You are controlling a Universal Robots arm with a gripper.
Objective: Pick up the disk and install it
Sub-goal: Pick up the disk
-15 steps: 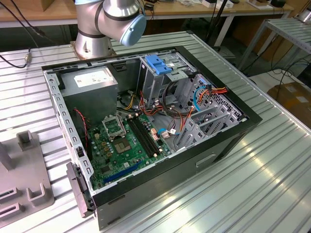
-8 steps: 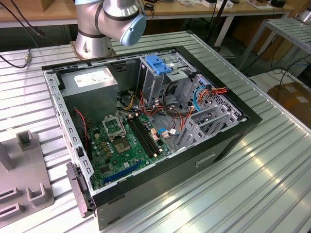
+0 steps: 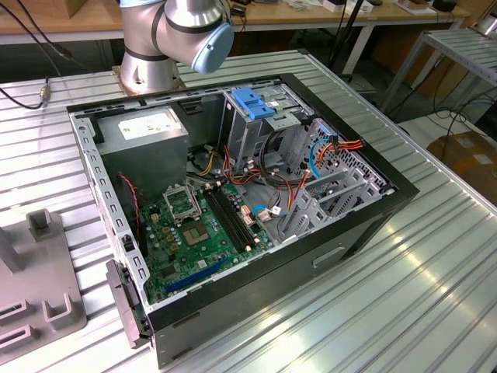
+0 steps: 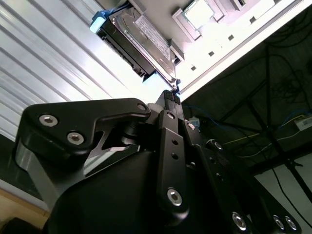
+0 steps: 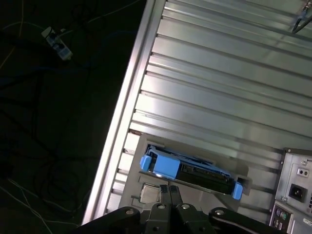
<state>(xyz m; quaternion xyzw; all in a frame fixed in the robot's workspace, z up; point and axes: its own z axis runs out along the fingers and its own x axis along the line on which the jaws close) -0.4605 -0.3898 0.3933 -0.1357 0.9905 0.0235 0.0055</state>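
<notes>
Blue-railed, the disk sits propped in a grey cradle on the ribbed tabletop beside the case, probably to leave its edges free for gripping, while the claw hovers near, clenched on nothing.

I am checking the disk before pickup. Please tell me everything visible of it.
The disk is a flat dark metal box with blue plastic parts at both ends and, in the second wrist view, a pale label on its broad face. It lies in a grey holder on the ribbed metal table, near the table's edge. The tool is close to it; contact cannot be judged.
</notes>
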